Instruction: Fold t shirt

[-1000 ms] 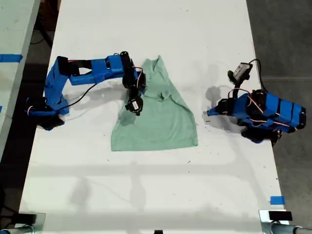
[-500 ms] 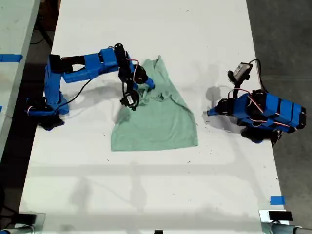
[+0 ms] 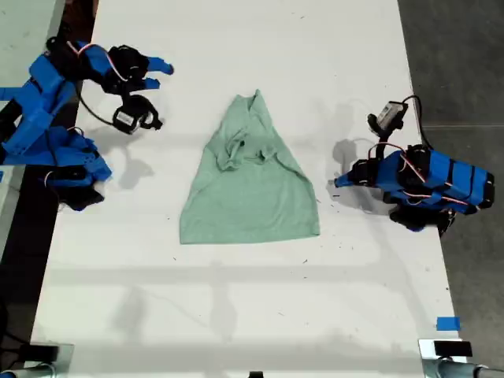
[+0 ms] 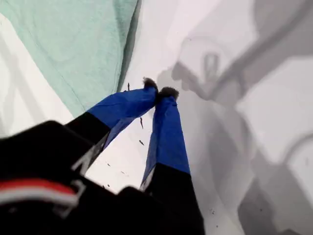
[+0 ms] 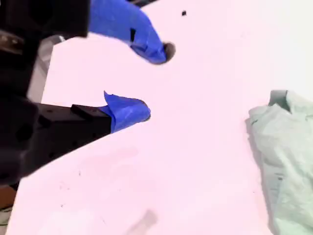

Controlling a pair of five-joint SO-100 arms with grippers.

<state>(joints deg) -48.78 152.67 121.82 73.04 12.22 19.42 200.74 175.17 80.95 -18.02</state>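
Exterior view is showing the pale mint-green cloth t shirt (image 3: 250, 183) lying mid white table (image 3: 236, 315), sleeves folded in, body unfolded. My first gripper (image 4: 159, 91), fingers together, is idling at 3 o'clock; my second gripper (image 5: 156, 81), fingers apart, is hanging at 10 o'clock.

My first end effector (image 4: 160, 91) sits low, folded back on its arm at the exterior view's right, its blue jaws pressed together at the tips and gripping nothing. My second end effector (image 5: 154, 83) is raised at the exterior view's upper left, jaws apart and empty.
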